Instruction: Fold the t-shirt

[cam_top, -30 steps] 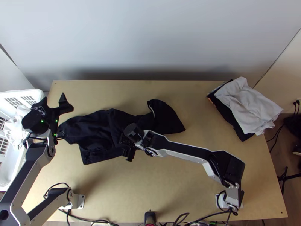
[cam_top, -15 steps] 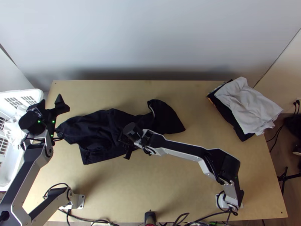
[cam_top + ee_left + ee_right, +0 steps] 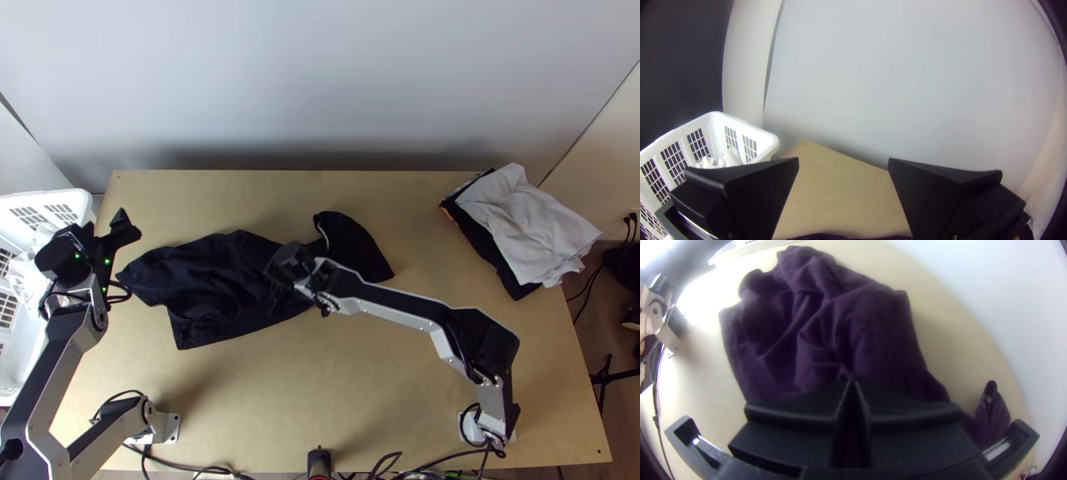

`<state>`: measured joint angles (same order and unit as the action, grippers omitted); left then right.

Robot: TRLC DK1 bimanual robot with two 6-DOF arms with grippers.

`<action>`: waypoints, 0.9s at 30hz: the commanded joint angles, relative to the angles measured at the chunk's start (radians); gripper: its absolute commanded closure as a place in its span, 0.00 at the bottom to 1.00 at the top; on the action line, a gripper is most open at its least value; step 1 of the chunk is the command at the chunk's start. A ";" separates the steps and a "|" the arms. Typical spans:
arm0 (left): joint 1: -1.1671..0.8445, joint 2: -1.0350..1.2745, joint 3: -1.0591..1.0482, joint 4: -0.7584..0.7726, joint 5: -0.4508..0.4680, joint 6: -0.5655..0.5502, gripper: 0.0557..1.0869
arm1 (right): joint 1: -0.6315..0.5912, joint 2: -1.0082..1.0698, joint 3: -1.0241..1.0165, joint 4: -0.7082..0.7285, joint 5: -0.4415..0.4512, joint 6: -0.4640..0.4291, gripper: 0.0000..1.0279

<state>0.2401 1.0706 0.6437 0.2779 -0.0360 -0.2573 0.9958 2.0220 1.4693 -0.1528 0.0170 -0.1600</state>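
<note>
A dark t-shirt (image 3: 204,276) lies bunched and wrinkled on the left and middle of the table; a flap of it folds over at its right end. My right gripper (image 3: 280,298) is low over its middle. In the right wrist view the right gripper (image 3: 852,381) has its fingertips together, with creases of the dark t-shirt (image 3: 875,329) running to them. My left gripper (image 3: 106,222) stands open off the cloth's left end, near the basket. In the left wrist view the left gripper (image 3: 843,161) has wide-apart fingers with bare table beyond.
A white basket (image 3: 78,198) with white cloth inside stands at the table's left edge. A stack of folded clothes with a pale grey piece (image 3: 524,220) on top lies at the back right. The wall (image 3: 320,96) rises behind the table.
My left gripper has shifted slightly left and nearer the table's near edge. My right gripper has turned and moved slightly away from the near edge, its fingers closing. The cloth looks nearly unchanged.
</note>
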 commanded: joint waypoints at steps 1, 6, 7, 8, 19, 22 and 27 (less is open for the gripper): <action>0.008 -0.001 -0.010 -0.031 0.022 -0.008 0.05 | -0.088 -0.005 0.042 0.015 0.015 0.019 0.97; -0.002 -0.020 -0.027 -0.032 0.022 -0.010 0.05 | -0.151 -0.005 0.072 0.019 0.028 0.028 0.97; -0.002 -0.021 -0.029 -0.032 0.022 -0.010 0.05 | -0.163 -0.005 0.077 0.019 0.029 0.028 0.97; -0.002 -0.024 -0.030 -0.034 0.022 -0.010 0.05 | -0.175 -0.003 0.082 0.019 0.034 0.028 0.97; -0.005 -0.040 -0.030 -0.042 0.035 -0.010 0.05 | -0.307 0.001 0.100 0.025 0.047 0.088 0.97; -0.013 -0.044 -0.030 -0.048 0.035 -0.010 0.05 | -0.330 -0.006 0.082 0.024 0.047 0.114 0.97; -0.021 -0.057 -0.030 -0.057 0.035 -0.010 0.05 | -0.378 -0.016 0.057 0.021 0.060 0.152 0.97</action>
<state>0.2283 1.0275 0.6140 0.2321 -0.0029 -0.2691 0.6819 2.0178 1.5505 -0.1291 0.0639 -0.0505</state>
